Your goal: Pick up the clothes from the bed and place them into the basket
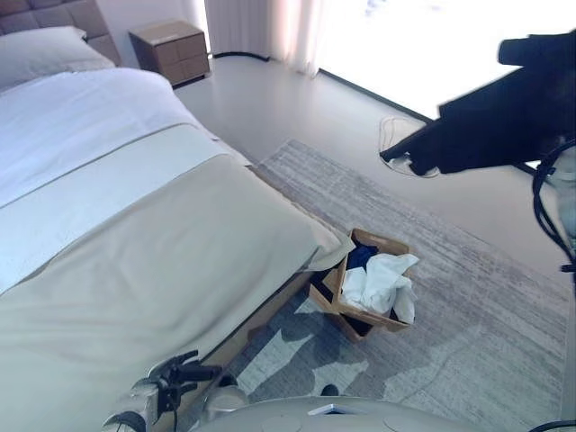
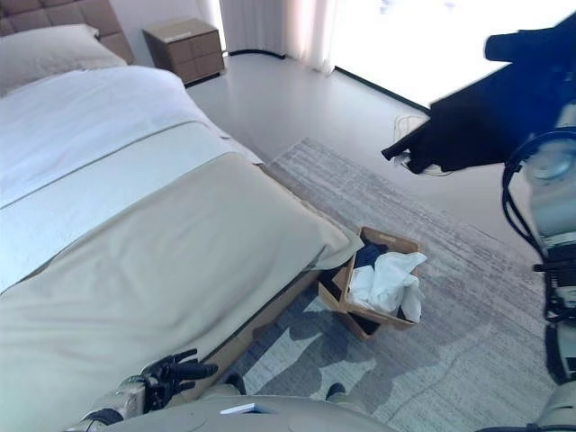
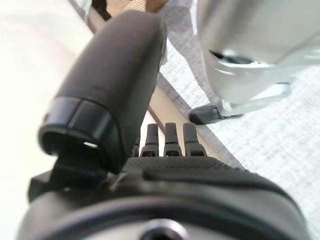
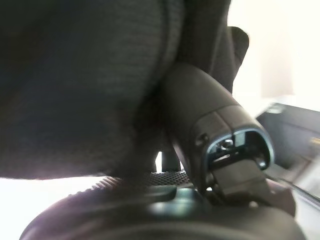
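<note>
- The dark garment (image 1: 504, 117) hangs high at the robot's right, over the floor and well apart from the basket (image 1: 360, 288). It looks stretched out sideways, with one corner drooping toward the rug (image 1: 468, 306).
- The right wrist view shows dark ribbed cloth pressed against the right hand (image 4: 210, 135), with the thumb curled up against it — so this hand is pinching the garment. The grip seems to be near one edge, though that view is too close to be sure.
- The cloth looks soft and light. It should drape and swing rather than keep its shape, so the loose end may trail or catch the basket's rim. My judgement is that a bunched hold nearer the middle would carry it more tidily.
- The basket sits on the rug just beside the foot corner of the bed (image 1: 135, 252). It already holds a white garment (image 1: 382, 281) piled on top and something blue (image 1: 362, 256) beneath. It looks fairly full and leans a little.
- No loose clothes show on the bed cover — only a pillow (image 1: 45, 52) near the headboard.
- The left hand (image 1: 175, 376) is low by the bed's near edge, its fingers straight and holding nothing.
- A bedside cabinet (image 1: 171, 47) stands at the far wall.
</note>
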